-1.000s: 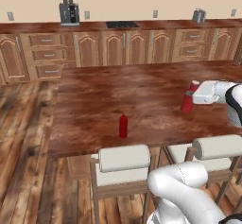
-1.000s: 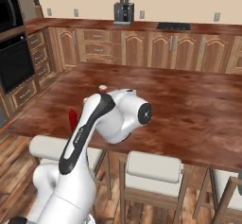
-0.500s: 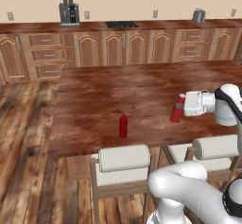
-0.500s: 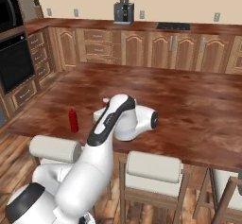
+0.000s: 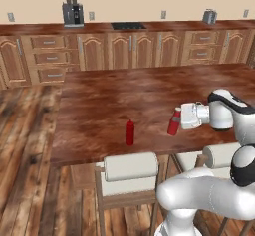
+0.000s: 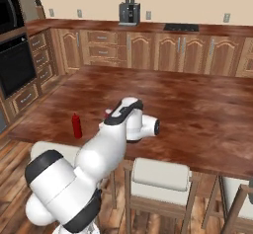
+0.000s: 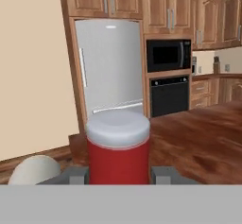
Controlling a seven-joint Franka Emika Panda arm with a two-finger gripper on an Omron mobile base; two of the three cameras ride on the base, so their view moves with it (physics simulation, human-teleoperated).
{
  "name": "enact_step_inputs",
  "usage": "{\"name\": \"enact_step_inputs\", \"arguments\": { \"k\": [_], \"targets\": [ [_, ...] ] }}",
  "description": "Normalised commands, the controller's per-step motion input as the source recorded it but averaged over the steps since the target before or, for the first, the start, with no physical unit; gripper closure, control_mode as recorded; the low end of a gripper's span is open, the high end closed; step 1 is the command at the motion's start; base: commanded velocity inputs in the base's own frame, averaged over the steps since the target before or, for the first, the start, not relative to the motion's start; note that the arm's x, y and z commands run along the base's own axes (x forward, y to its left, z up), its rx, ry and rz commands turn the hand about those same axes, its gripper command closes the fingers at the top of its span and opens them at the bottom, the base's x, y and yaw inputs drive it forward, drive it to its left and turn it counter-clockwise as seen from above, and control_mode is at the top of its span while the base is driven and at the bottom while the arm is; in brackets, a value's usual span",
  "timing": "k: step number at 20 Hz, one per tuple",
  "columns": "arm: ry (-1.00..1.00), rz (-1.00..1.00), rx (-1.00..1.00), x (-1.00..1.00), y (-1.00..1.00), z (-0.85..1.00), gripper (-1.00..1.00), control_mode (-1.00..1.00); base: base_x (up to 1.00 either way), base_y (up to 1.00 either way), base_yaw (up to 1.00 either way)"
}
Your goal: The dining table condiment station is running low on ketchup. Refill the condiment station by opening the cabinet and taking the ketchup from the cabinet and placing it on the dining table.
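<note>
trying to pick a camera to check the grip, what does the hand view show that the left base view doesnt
Hand view alone: the white cap of the ketchup close up between the two fingertips, with a fridge and wall oven behind. Left base view alone: the all-red bottle standing on the dining table, a coffee machine. Both: the gripper shut on the ketchup over the table.

The ketchup (image 5: 174,122) sits between the fingers (image 7: 163,175) over the dining table (image 5: 149,93), right of the all-red bottle (image 5: 130,132).
</note>
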Motion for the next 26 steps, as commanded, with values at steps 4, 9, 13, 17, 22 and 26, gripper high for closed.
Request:
{"name": "enact_step_inputs", "arguments": {
  "k": [4,9,13,17,22,26],
  "targets": [
    [0.0,0.01,-0.04,0.38,0.25,-0.34,1.0,-1.0,0.0,0.0,0.0],
    [0.0,0.0,-0.09,0.25,0.18,-0.23,1.0,-1.0,0.0,0.0,0.0],
    [0.0,0.0,-0.06,0.32,0.11,-0.24,1.0,-1.0,0.0,0.0,0.0],
    [0.0,0.0,-0.01,0.33,0.05,-0.25,1.0,-1.0,0.0,0.0,0.0],
    [0.0,0.0,0.0,0.27,0.0,-0.36,1.0,-1.0,0.0,0.0,0.0],
    [0.0,0.0,0.0,0.28,0.0,-0.4,1.0,-1.0,0.0,0.0,0.0]
  ]
}}
